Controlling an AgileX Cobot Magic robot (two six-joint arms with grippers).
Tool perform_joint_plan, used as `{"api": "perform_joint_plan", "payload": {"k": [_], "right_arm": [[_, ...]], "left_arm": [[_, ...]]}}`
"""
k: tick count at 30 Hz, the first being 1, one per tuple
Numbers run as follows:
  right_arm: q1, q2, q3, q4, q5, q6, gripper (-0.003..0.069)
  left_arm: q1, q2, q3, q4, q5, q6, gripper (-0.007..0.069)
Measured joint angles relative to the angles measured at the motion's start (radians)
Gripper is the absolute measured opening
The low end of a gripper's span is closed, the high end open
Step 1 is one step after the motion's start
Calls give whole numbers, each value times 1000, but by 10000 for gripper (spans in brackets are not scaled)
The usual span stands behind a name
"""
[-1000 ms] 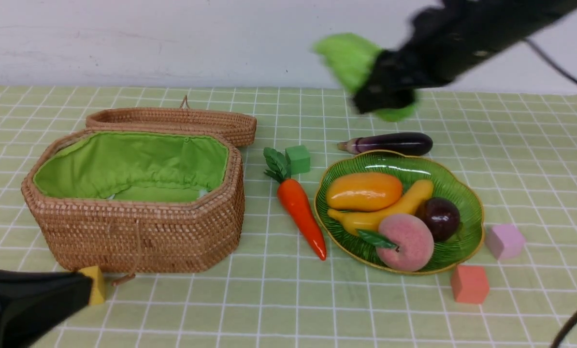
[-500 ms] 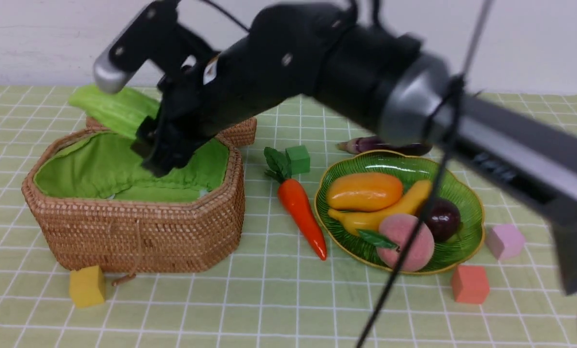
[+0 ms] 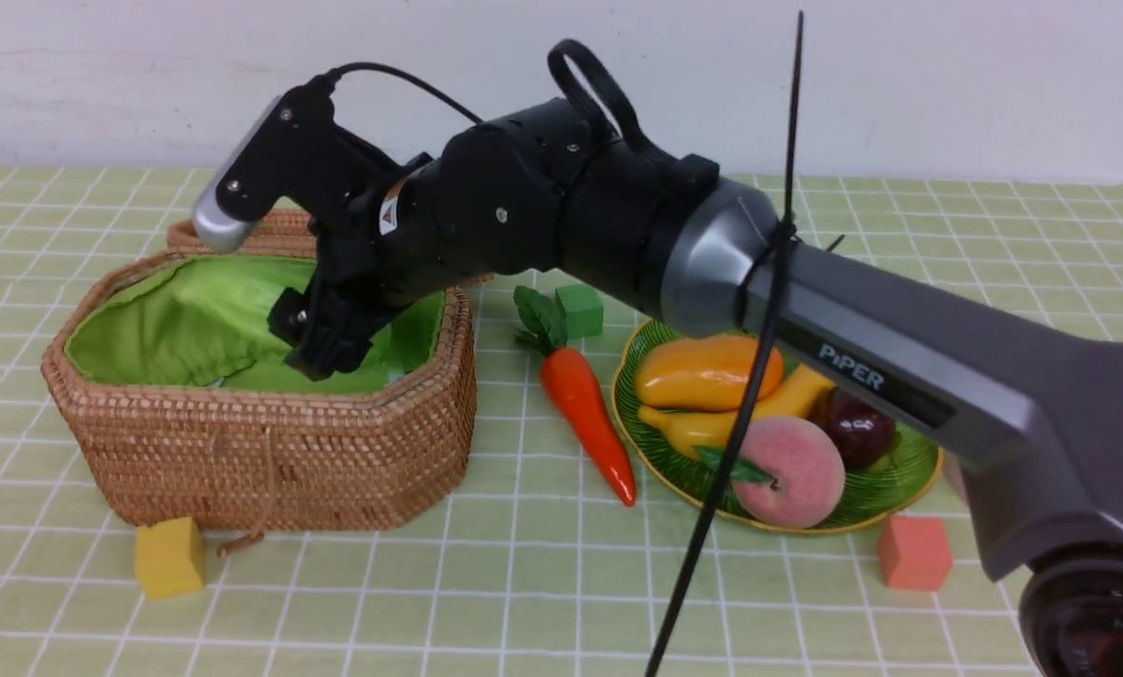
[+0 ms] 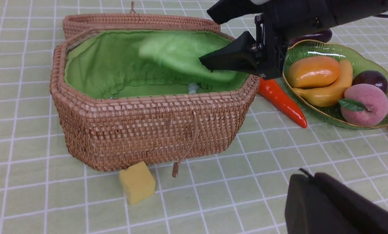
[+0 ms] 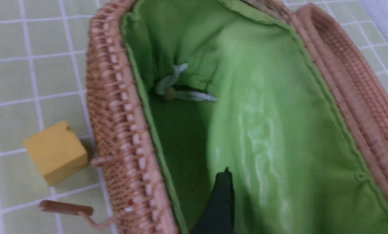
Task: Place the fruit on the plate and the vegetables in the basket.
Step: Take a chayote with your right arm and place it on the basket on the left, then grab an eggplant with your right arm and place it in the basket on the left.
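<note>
My right gripper (image 3: 317,340) hangs open over the inside of the wicker basket (image 3: 270,451), its fingers (image 5: 222,195) far apart. A light green bitter gourd (image 4: 181,55), blurred, lies loose between them against the green lining (image 5: 255,130). The orange carrot (image 3: 585,414) lies on the cloth between the basket and the green plate (image 3: 905,470). On that plate are a mango (image 3: 703,371), a banana (image 3: 684,428), a peach (image 3: 792,470) and a mangosteen (image 3: 853,428). The purple eggplant (image 4: 312,35) shows behind the plate. My left gripper (image 4: 306,175) is shut and empty, held high above the table.
The basket's lid (image 3: 289,226) lies open behind it. A yellow cube (image 3: 168,557) sits at the basket's front corner, a green cube (image 3: 580,310) by the carrot's leaves, an orange cube (image 3: 914,553) before the plate. My right arm (image 3: 806,338) spans the table above the plate.
The right arm swung left with the bitter gourd from above the eggplant to the basket, lowered into it, and its jaws opened, letting the gourd go. The left arm left the front view.
</note>
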Motion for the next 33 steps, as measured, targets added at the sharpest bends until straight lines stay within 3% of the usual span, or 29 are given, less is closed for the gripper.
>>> {"api": "perform_joint_plan", "payload": {"k": [6, 14, 18, 22, 25, 28, 33], "right_arm": [[0, -57, 0, -127, 91, 87, 649], [-26, -244, -1, -382, 420, 135, 477], [-131, -272, -3, -445, 545, 182, 380], [-293, -269, -4, -371, 623, 199, 306], [-469, -242, -4, -166, 644, 201, 274], [-560, -207, -4, -29, 641, 171, 272], [-645, -117, -4, 39, 549, 61, 318]], "left_arm": [[0, 0, 0, -4, -28, 4, 4], [0, 0, 0, -110, -324, 131, 4], [0, 0, 0, -139, -409, 156, 4], [0, 17, 0, -145, -425, 161, 4], [0, 70, 0, -145, -426, 161, 4], [0, 115, 0, -146, -426, 161, 4], [0, 176, 0, -159, -455, 161, 4]]}}
